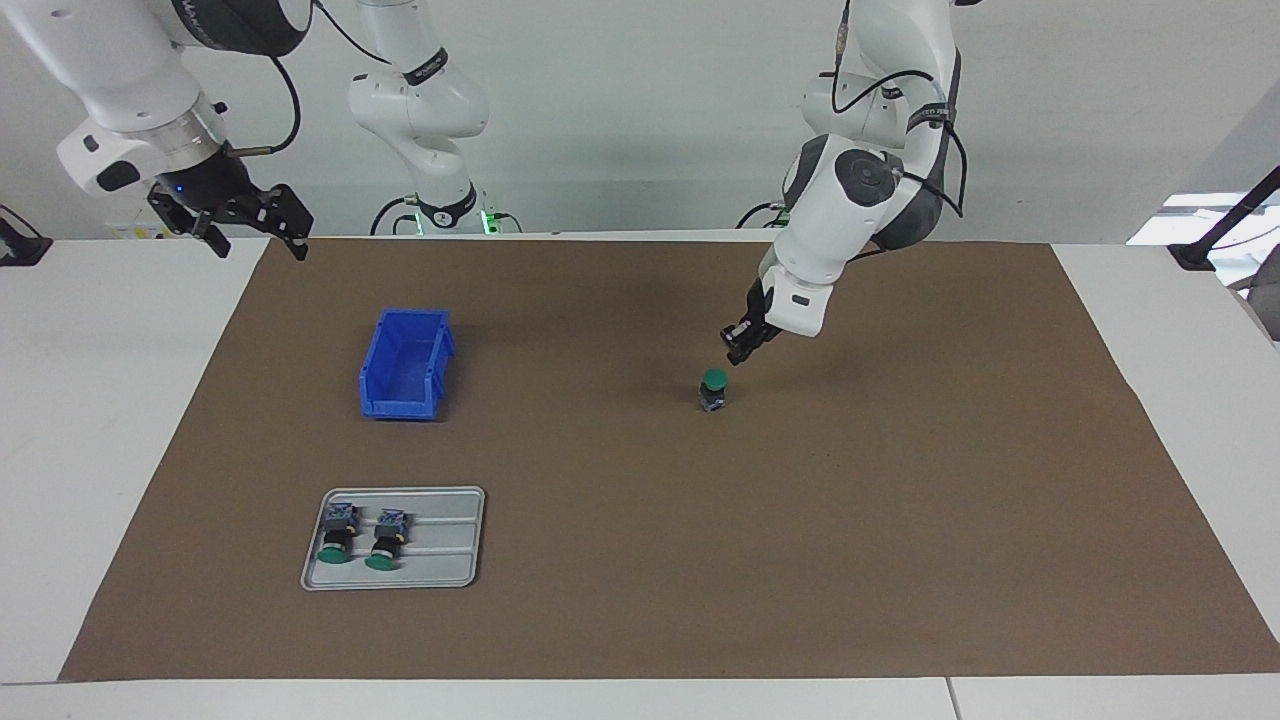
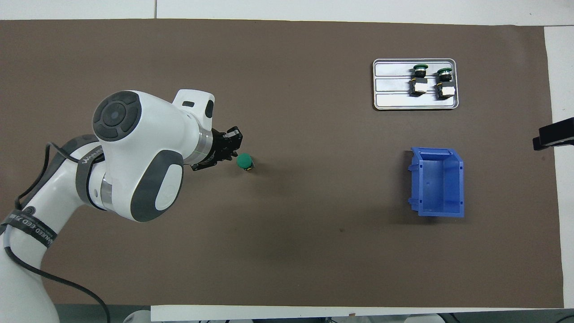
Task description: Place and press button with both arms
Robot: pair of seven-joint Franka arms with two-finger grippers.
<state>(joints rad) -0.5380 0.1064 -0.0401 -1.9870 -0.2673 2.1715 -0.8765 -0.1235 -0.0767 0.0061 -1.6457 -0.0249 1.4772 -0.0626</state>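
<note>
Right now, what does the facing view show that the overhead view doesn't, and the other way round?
Only the facing view shows the right gripper, open, waiting in the air over the table edge near the robots. It also shows the air gap between the left gripper and the button.

Only the overhead view shows the inside floor of the bin clearly.

Both show the upright button, the shut left gripper close above it, the bin, and the tray with two buttons lying in it.

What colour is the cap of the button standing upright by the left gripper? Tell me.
Green. The button shows its round cap best in the overhead view.
</note>
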